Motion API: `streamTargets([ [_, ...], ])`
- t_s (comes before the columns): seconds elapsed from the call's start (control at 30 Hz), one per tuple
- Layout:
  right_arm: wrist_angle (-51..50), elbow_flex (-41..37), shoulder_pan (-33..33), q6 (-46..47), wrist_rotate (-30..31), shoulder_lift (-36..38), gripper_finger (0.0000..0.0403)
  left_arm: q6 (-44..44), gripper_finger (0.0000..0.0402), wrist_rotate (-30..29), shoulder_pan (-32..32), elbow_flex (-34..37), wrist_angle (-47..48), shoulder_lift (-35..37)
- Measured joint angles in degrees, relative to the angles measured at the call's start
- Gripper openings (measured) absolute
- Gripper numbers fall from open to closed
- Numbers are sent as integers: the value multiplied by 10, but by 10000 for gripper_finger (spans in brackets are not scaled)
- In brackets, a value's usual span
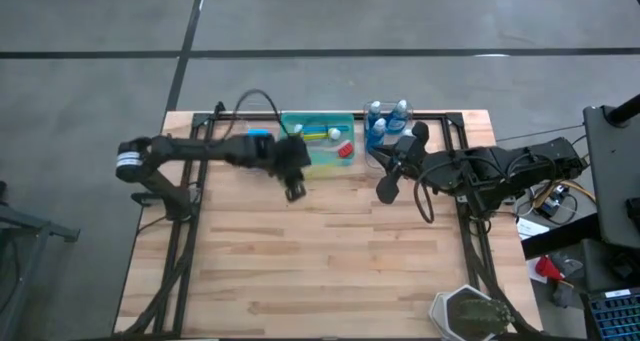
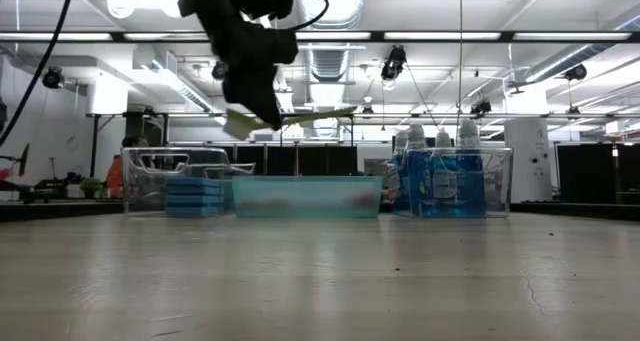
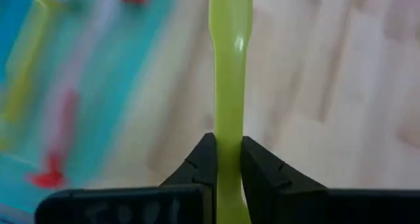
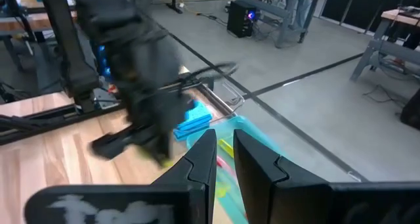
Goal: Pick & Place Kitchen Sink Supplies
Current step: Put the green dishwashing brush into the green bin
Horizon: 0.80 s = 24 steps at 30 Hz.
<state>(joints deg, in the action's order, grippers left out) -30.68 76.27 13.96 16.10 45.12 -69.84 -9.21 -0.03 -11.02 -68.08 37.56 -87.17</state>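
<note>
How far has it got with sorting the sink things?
Mostly sorted, it seems: blue sponges and bottles sit in clear bins, brushes lie in the green bin. In hand: the left pincer grips a yellow brush above the table. Left: setting it down. The right pincer waits, empty.

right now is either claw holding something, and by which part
The left claw grips a thin yellow-green plastic dish brush by its handle; the right claw holds nothing.
</note>
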Motion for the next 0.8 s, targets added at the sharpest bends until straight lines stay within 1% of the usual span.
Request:
streamTargets([
  [0.13,0,0,0,11,0,0,47,70,42,1,-78,-50,7,-16],
  [0.2,0,0,0,18,0,0,48,124,42,-3,-115,-76,7,-27],
  [0.37,0,0,0,25,0,0,49,246,41,-5,-182,-146,1,-73],
  [0.47,0,0,0,37,0,0,47,316,45,-6,-201,-184,2,-114],
  [0.53,0,0,0,39,0,0,49,347,46,-5,-206,-203,2,-143],
  [0.67,0,0,0,47,0,0,48,382,43,-5,-209,-227,19,-201],
  [0.8,1,0,0,64,0,0,48,388,42,-10,-211,-226,29,-240],
])
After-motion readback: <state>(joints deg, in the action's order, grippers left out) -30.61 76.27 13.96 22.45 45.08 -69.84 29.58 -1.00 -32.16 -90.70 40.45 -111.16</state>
